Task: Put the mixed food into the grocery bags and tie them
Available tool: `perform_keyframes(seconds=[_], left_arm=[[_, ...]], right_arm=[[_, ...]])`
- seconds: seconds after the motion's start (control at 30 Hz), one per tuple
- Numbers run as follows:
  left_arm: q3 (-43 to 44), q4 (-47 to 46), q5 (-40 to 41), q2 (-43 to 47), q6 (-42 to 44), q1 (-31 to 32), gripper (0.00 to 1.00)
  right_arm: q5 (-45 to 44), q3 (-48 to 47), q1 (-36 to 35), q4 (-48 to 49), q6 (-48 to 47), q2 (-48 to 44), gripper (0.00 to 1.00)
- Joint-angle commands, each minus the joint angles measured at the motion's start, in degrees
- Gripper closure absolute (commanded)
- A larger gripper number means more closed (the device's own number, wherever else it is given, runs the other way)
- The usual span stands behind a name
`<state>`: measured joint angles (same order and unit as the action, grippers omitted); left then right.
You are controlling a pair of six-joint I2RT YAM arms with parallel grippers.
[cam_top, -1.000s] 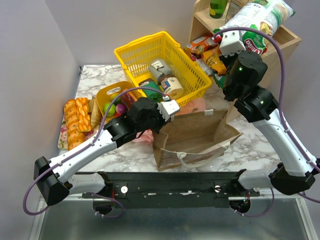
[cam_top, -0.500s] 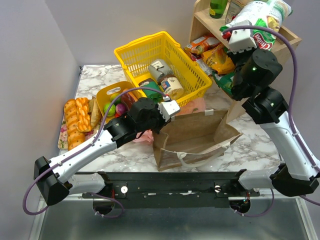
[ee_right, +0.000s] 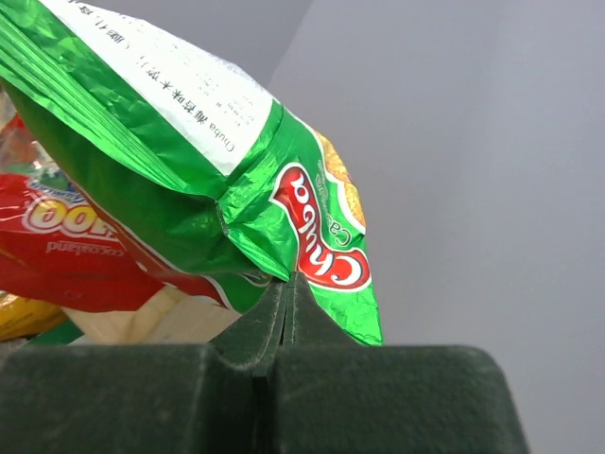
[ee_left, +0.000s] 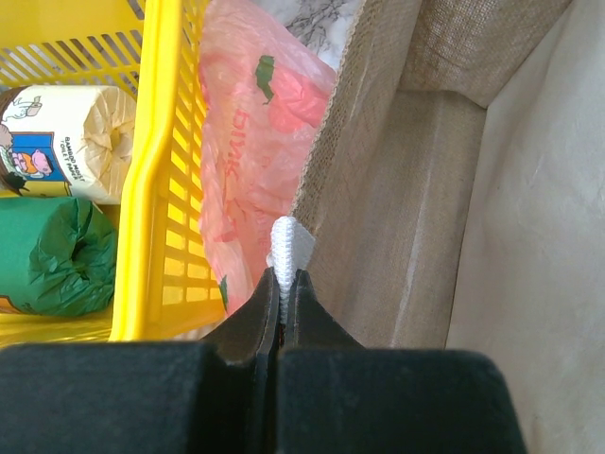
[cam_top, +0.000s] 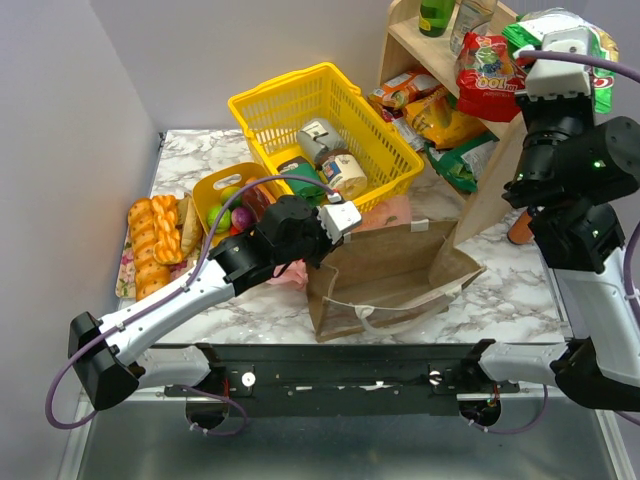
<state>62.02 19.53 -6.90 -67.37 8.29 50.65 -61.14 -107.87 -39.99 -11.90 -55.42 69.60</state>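
My left gripper (cam_top: 345, 215) is shut on the white handle (ee_left: 285, 241) of the brown paper bag (cam_top: 390, 270) and holds its left rim up; the bag stands open. In the left wrist view the gripper (ee_left: 284, 279) sits between the paper bag (ee_left: 425, 189) and the pink plastic bag (ee_left: 250, 142), which lies crumpled behind the paper bag (cam_top: 385, 212). My right gripper (cam_top: 556, 45) is shut on the edge of the green-and-white crisp packet (ee_right: 189, 142), held high at the top right (cam_top: 606, 60). Its jaws (ee_right: 286, 284) pinch the packet's corner. Toy fruit (cam_top: 230, 215) lies in a yellow tub.
A yellow mesh basket (cam_top: 300, 100) with paper-wrapped rolls stands behind the bags. A braided loaf (cam_top: 152, 245) lies at the left. A wooden shelf (cam_top: 500, 170) at the back right holds snack packets, a red packet (cam_top: 485, 65) and a green bottle (cam_top: 436, 15).
My right arm has swung to the right and up with the crisp packet, away from the shelf top, uncovering the red packet. The left arm has not moved.
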Motion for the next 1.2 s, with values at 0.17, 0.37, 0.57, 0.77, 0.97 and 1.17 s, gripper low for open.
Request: perform_keyframes(seconds=[0.17, 0.37, 0.57, 0.77, 0.97, 1.17], left_arm=[[1.61, -0.11, -0.31, -0.39, -0.74, 0.67, 1.00], [1.61, -0.11, -0.40, -0.39, -0.65, 0.94, 1.00], [1.61, -0.19, -0.22, -0.39, -0.82, 1.11, 1.00], [1.70, -0.11, -0.14, -0.21, -0.74, 1.20, 1.00], [1.79, 0.07, -0.14, -0.39, -0.82, 1.46, 1.00], [1.88, 0.25, -0.14, -0.83, -0.74, 1.64, 1.00]], right_arm=[[-2.93, -3.39, 0.35, 18.73, -16.88, -1.58, 0.99], [-1.17, -8.05, 0.35, 19.28, -18.67, 0.09, 0.99], [-0.29, -9.72, 0.26, 18.15, -18.07, 1.85, 0.99], [0.94, -12.79, -2.19, 11.39, -11.83, 1.41, 0.99], [2.52, -15.44, -6.59, 4.78, -6.90, 0.54, 0.99], [5.33, -17.54, -9.14, 0.23, -1.73, -0.08, 0.99]])
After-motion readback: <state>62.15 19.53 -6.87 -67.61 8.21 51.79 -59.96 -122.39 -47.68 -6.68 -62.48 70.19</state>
